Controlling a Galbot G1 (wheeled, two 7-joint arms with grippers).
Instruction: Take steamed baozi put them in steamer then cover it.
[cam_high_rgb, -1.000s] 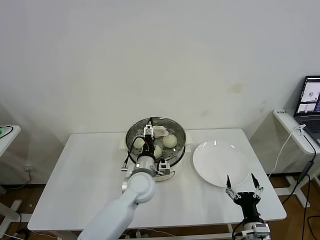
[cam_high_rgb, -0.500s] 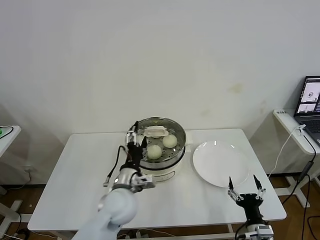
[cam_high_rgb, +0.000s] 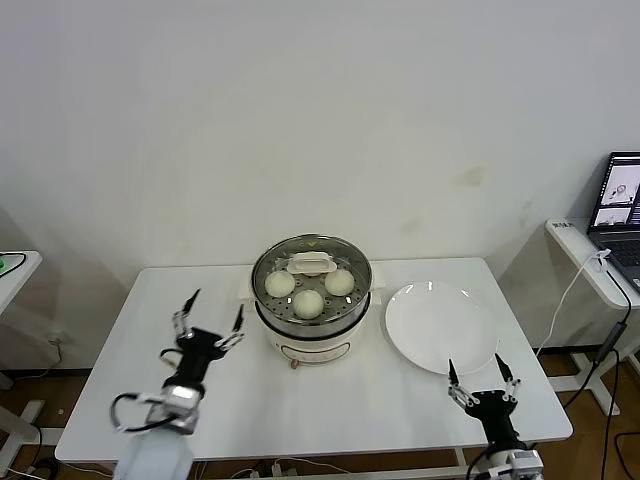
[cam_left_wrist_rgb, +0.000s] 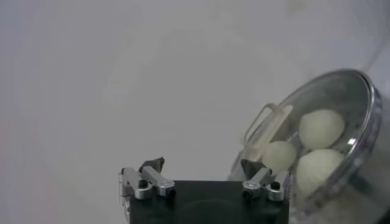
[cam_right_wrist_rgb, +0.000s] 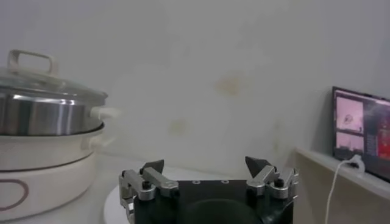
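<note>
Atop the white electric pot base, centre-back of the white desk (cam_high_rgb: 130, 330), sits the round shiny steel steamer (cam_high_rgb: 311, 300), w/ the round clear glass cover (cam_high_rgb: 311, 262) (metal rim, cream rectangular handle) already seated on it. Through the glass, three small round cream-white steamed baozi (cam_high_rgb: 308, 302) show in the head view; left wrist view also shows three under the lid. A 4th, if any, can't be made out, maybe hidden by the handle.

Flat round white plate (cam_high_rgb: 443, 325) lies just beside the steamer on its right side & carries no buns, so nothing looks left to load.

Left gripper (cam_high_rgb: 210, 328) hovers over bare desk near the steamer's left side, apart from it, jaws wide, holding nothing. Right gripper (cam_high_rgb: 481, 381) is parked low at the desk's front edge by the plate's near rim, jaws also wide & empty.

Judgement: buns in, lid on, both grippers clear, so task looks essentially done. Only thing left, prob., is checking the cover sits flush; from right wrist view the lid looks level on the basket rim, w/ no obvious tilt.
</note>
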